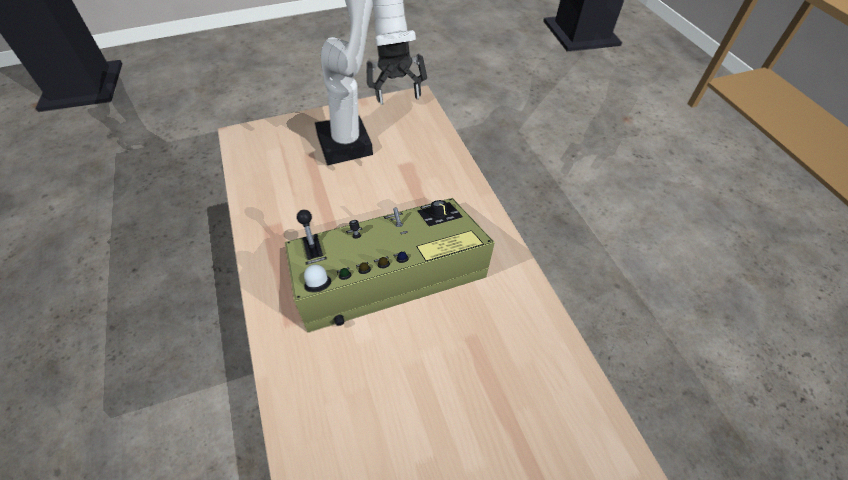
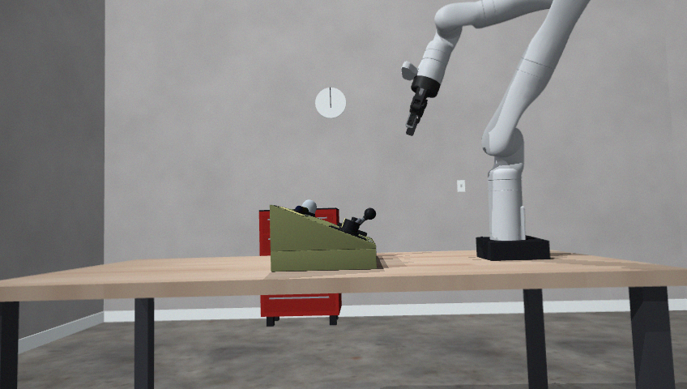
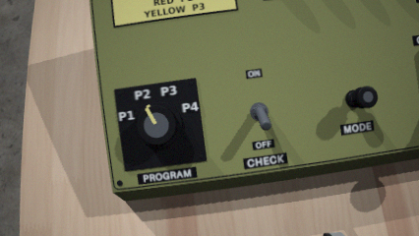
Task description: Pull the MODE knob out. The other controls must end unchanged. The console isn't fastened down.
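The olive console (image 1: 452,261) (image 2: 298,236) (image 3: 295,44) sits on the wooden table, its sloped panel facing the arm. The small black MODE knob (image 1: 355,226) (image 3: 362,96) stands near the panel's lower edge, above its label. My gripper (image 1: 396,89) (image 2: 411,126) is open and empty, high above the table between the arm's base and the console, well clear of the knob. A fingertip just shows at the bottom edge of the wrist view.
On the panel are the PROGRAM dial (image 1: 438,209) (image 3: 156,126) pointing near P2, the CHECK toggle (image 1: 396,217) (image 3: 262,116), a black ball lever (image 1: 305,217) (image 2: 369,212), a white dome button (image 1: 315,277) and several small coloured lamps. The arm's base (image 1: 343,144) stands on the table's far end.
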`<action>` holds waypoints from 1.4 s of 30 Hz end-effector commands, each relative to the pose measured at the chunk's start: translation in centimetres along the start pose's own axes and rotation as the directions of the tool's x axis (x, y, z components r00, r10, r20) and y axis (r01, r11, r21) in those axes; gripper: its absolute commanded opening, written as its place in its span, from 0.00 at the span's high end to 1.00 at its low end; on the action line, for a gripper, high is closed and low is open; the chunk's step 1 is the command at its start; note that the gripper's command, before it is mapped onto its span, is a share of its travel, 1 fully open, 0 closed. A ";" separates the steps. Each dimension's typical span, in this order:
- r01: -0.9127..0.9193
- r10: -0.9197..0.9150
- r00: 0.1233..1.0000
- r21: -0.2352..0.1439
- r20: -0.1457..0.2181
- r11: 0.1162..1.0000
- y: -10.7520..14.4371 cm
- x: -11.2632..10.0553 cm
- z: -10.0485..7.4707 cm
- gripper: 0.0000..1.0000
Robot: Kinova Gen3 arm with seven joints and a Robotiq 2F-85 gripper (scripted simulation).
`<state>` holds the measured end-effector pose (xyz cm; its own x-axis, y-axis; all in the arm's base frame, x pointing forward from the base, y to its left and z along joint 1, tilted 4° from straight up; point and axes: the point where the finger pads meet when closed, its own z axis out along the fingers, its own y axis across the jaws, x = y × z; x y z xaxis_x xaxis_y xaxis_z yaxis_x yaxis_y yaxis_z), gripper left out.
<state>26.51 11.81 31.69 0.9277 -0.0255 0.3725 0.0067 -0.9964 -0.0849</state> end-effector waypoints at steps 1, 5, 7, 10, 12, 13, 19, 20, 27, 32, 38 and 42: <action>0.000 0.000 1.000 0.001 -0.001 1.000 0.1 0.1 0.0 0.00; 0.001 -0.001 1.000 0.003 -0.003 1.000 0.5 0.3 -0.1 0.00; 0.001 -0.001 1.000 0.008 -0.006 1.000 1.2 0.8 -0.2 0.00; 0.003 -0.003 1.000 0.017 -0.014 1.000 3.1 1.8 -0.5 0.00; 0.004 -0.004 1.000 0.022 -0.020 1.000 5.0 2.5 -0.6 0.00; 0.004 -0.004 1.000 0.025 -0.022 1.000 6.0 2.9 -0.7 0.00; 0.004 -0.003 1.000 0.027 -0.030 1.000 11.7 4.1 -0.7 0.00; 0.004 -0.003 1.000 0.027 -0.030 1.000 11.7 4.1 -0.7 0.00; 0.002 -0.002 1.000 0.014 -0.022 1.000 18.5 3.9 -0.2 0.00; 0.001 -0.001 1.000 0.001 -0.007 1.000 22.6 3.0 0.3 0.00; 0.001 -0.001 1.000 -0.004 -0.001 1.000 23.8 2.6 0.5 0.00; 0.001 -0.001 1.000 -0.004 -0.001 1.000 23.9 2.6 0.5 0.00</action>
<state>29.24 -12.00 30.14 0.9278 -0.0244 0.3724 0.0065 -0.9967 -0.0813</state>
